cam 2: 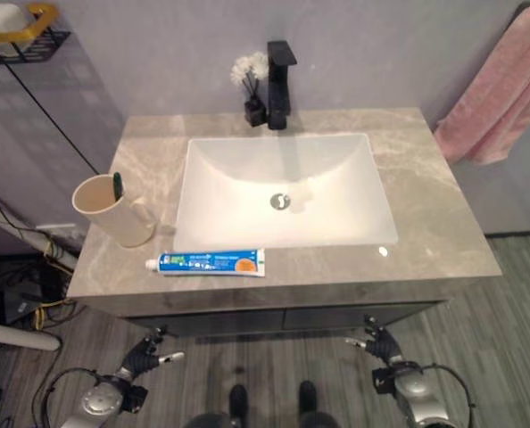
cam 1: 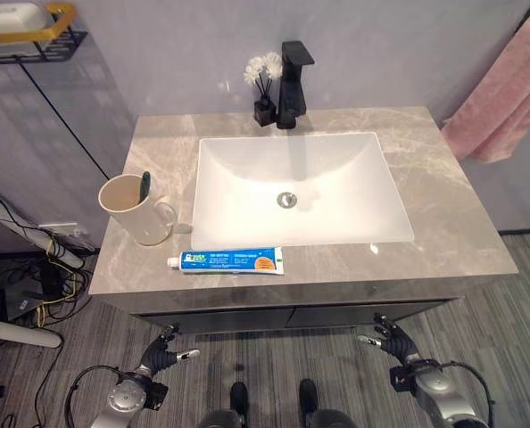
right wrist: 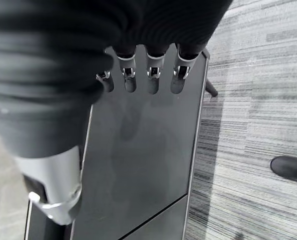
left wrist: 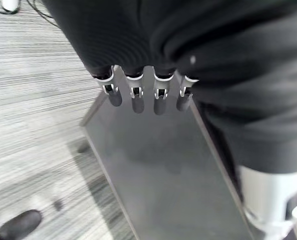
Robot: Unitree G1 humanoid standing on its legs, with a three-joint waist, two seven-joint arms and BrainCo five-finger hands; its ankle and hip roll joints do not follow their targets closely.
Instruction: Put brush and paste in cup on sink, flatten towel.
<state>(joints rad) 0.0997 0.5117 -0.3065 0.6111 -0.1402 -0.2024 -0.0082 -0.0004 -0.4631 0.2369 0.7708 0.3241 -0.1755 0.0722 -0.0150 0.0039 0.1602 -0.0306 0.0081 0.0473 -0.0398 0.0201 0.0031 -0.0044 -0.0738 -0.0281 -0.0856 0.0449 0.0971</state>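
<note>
Left eye view: a grey marble-patterned vanity top carries a white rectangular basin; a cream mug-shaped cup at its left holds a dark-handled toothbrush, and a blue-and-white toothpaste tube lies flat on the front edge, just beside the cup. A pink towel hangs bunched on the wall at right. Both hands hang low before the dark cabinet front, holding nothing: left hand and right hand; the wrist views show each one's fingers extended and relaxed
</note>
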